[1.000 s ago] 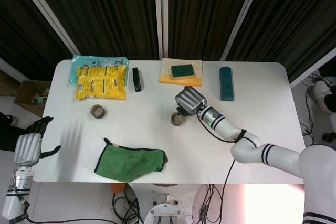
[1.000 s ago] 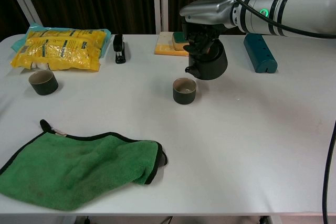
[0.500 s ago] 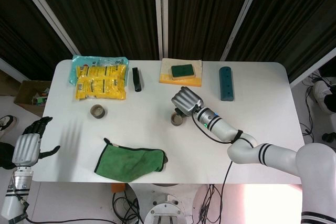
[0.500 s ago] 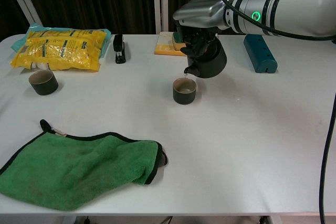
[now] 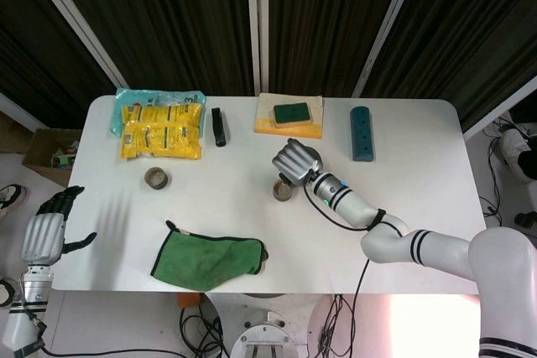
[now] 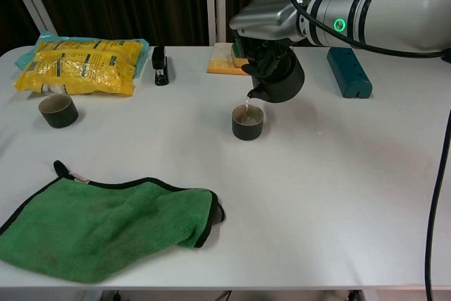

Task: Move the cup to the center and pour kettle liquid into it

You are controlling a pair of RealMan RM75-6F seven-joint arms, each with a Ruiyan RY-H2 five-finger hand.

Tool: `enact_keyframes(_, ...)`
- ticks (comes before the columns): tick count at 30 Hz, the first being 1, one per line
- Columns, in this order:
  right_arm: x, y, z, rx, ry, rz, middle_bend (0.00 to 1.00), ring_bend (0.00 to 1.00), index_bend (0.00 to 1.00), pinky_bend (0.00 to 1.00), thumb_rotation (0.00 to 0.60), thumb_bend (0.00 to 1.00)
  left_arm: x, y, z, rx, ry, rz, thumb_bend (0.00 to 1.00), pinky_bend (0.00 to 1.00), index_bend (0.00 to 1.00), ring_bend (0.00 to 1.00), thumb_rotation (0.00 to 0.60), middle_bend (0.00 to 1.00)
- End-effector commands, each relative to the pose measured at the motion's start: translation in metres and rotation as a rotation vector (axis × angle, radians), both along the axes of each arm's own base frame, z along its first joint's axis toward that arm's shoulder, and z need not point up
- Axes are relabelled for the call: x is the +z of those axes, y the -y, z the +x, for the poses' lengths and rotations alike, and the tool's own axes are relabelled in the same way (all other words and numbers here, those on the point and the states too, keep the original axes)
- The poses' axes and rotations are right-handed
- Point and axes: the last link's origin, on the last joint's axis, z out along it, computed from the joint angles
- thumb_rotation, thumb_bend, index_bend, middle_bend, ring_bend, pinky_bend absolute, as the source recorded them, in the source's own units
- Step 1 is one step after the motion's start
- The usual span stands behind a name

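Observation:
A dark cup [image 6: 248, 121] [image 5: 283, 191] stands near the middle of the white table. Just above it my right hand [image 6: 266, 25] [image 5: 294, 161] grips a black kettle [image 6: 279, 80], tilted with its spout down over the cup's rim. A thin stream of liquid [image 6: 246, 106] runs from the spout into the cup. In the head view the hand hides most of the kettle. My left hand [image 5: 46, 228] hangs off the table's left edge with fingers spread and nothing in it.
A second dark cup [image 6: 58, 111] sits at the left, with a yellow snack bag [image 6: 81, 65] behind it. A green cloth [image 6: 106, 225] lies at the front left. A black stapler [image 6: 160, 65], a sponge on a yellow pad [image 5: 290, 115] and a teal block [image 6: 348, 70] line the far side.
My right hand has shifted slightly left and tipped the kettle further. Liquid now streams from the spout into the cup. The left hand has barely moved.

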Motion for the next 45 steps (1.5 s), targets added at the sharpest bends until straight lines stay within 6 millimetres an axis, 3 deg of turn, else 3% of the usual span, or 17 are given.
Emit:
enact_keyframes(1, 0.0001, 0.0, 0.0002, 0.007, -0.008, -0.005, 1.0, 0.94, 1.0, 0.46, 0.586, 0.6, -0.0001, 0.0004, -0.0005, 0.001, 0.0, -0.001, 0.13, 0.25, 0.16, 0.15, 0.6, 0.13)
enact_keyframes(45, -0.0008, -0.0026, -0.0009, 0.076, -0.091, -0.051, 1.0, 0.94, 1.0, 0.46, 0.6, 0.59, 0.0008, 0.001, -0.0013, 0.0, 0.006, 0.001, 0.13, 0.25, 0.16, 0.15, 0.6, 0.13)
